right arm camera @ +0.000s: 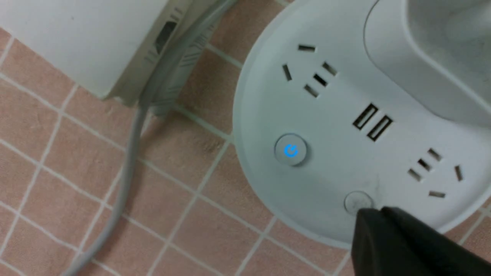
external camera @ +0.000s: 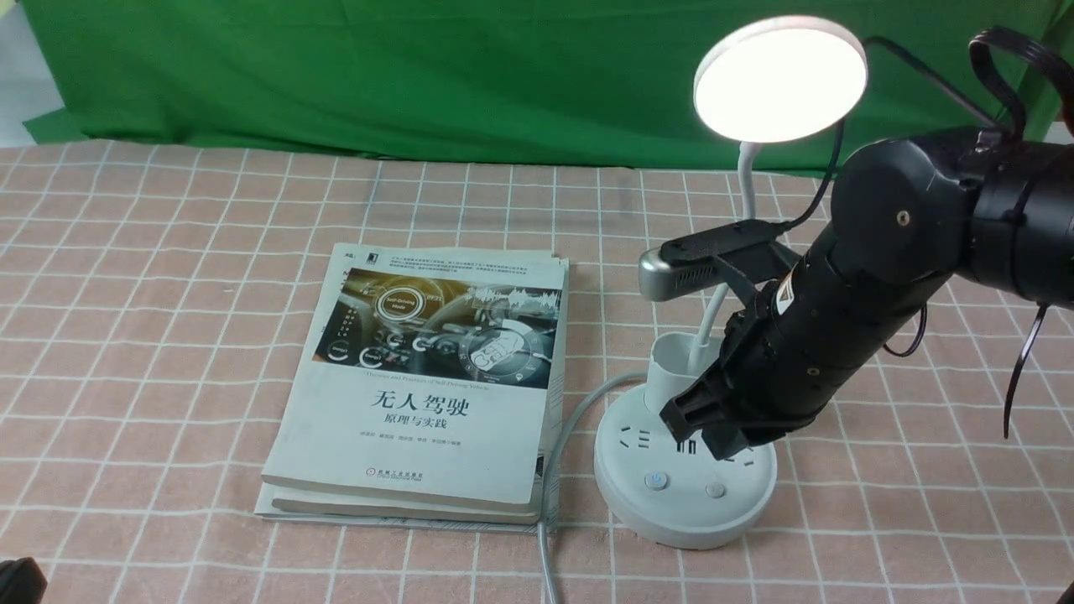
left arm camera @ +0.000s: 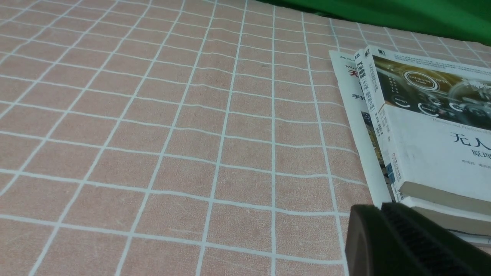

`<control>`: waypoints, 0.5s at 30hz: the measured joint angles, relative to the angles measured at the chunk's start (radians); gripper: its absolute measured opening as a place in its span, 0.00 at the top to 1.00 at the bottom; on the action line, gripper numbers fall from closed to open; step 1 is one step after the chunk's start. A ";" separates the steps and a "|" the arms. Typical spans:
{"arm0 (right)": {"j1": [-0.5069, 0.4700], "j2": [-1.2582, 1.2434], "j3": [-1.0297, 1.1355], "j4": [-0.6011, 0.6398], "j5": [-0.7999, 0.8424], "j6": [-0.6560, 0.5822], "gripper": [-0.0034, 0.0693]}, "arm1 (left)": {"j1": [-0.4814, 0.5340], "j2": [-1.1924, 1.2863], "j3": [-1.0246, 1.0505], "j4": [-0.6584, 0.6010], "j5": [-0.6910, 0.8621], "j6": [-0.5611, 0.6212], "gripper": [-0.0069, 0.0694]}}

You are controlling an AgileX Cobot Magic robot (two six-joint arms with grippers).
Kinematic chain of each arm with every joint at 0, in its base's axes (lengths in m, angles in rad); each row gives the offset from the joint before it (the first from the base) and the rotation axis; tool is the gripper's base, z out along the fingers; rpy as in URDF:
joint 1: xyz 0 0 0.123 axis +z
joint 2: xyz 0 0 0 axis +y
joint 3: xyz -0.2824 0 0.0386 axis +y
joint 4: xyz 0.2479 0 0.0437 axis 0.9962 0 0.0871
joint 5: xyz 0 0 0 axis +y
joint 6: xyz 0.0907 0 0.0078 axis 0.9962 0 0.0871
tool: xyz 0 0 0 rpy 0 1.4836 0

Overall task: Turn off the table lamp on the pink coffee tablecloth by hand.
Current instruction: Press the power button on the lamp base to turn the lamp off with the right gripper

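- Pink coffee tablecloth (external camera: 168, 277): carries all items.
- Book stack (external camera: 428, 377), just left of lamp: top cover reads "无人驾驶 / 原理与实践", badge "Self-Driving Mode".
- Table lamp (external camera: 671, 369), right-centre of cloth: head (external camera: 780, 80) lit, so task not done.
- Right hand (external camera: 709, 428): over lamp base, fingers clenched, nothing held, tip just beside plain button (right arm camera: 356, 201); contact not determinable.
- Left hand (left arm camera: 368, 214): low over cloth near books, fingers clenched, empty.
- Power-symbol button (right arm camera: 290, 150): glows blue.
- Left to do, by judgement: press switch.
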 joint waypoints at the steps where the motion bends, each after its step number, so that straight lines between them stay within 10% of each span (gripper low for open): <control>1: 0.000 0.004 0.000 0.000 -0.001 0.000 0.90 | 0.000 0.000 0.000 0.000 0.000 0.000 0.90; 15: 0.000 0.147 -0.008 0.002 0.012 -0.001 0.89 | 0.000 0.000 0.000 0.000 0.000 0.000 0.90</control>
